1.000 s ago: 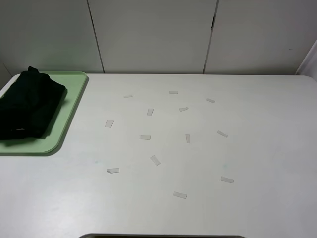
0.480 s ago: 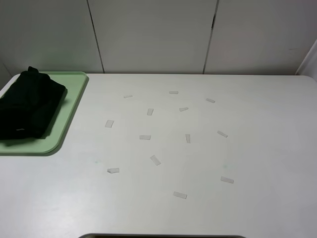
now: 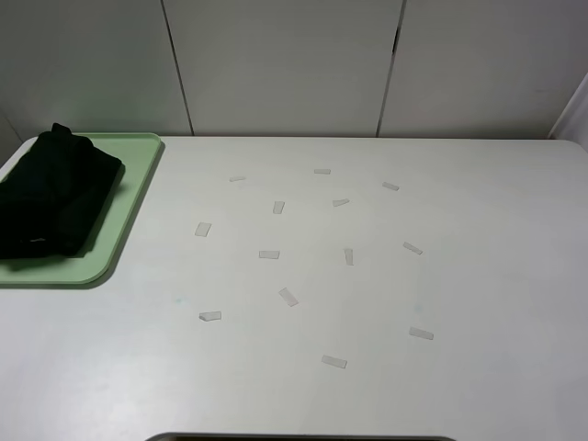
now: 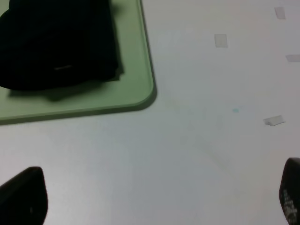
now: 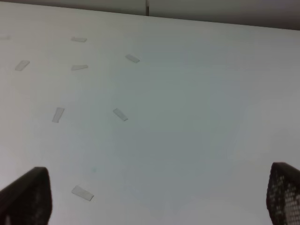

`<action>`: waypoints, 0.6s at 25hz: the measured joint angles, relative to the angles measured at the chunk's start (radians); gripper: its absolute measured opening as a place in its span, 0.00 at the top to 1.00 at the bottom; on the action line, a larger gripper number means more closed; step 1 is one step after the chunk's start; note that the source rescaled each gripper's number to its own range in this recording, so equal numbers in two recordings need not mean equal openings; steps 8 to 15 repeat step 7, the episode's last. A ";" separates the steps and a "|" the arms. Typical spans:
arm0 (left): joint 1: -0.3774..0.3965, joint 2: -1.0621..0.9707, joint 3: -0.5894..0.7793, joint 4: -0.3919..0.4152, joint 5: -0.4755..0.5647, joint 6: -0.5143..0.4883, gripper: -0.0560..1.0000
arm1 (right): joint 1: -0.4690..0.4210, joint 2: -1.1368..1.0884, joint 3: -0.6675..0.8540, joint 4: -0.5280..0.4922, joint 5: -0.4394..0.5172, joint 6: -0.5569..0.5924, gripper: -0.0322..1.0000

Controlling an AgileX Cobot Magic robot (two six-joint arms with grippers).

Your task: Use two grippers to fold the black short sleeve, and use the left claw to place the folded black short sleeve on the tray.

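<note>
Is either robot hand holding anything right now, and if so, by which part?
Nothing is held. Both grippers, left and right, are open over bare table; the folded black short sleeve lies on the tray.

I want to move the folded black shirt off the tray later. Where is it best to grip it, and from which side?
Probably grip the black short sleeve at its thick folded edge nearest the table's middle, coming from above and from that side. The bundle lies flat on the tray, and bare tray beside that edge leaves room for a finger.

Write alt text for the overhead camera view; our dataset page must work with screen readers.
A folded black short sleeve lies on a pale green tray at the far left of a white table. Small pale tape strips are scattered across the middle of the table, and no robot arm is in view.
</note>
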 joint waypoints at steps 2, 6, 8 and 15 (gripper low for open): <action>0.000 0.000 0.000 0.000 0.000 0.000 0.01 | 0.000 0.000 0.000 0.000 0.000 0.000 0.00; 0.000 0.000 0.000 0.000 0.000 0.000 0.01 | 0.000 0.000 0.000 0.000 0.000 0.000 0.00; 0.000 0.000 0.000 0.000 0.000 0.000 0.01 | 0.000 0.000 0.000 0.000 0.000 0.000 0.00; 0.000 0.000 0.000 0.000 0.000 0.000 0.01 | 0.000 0.000 0.000 0.000 0.000 0.000 0.00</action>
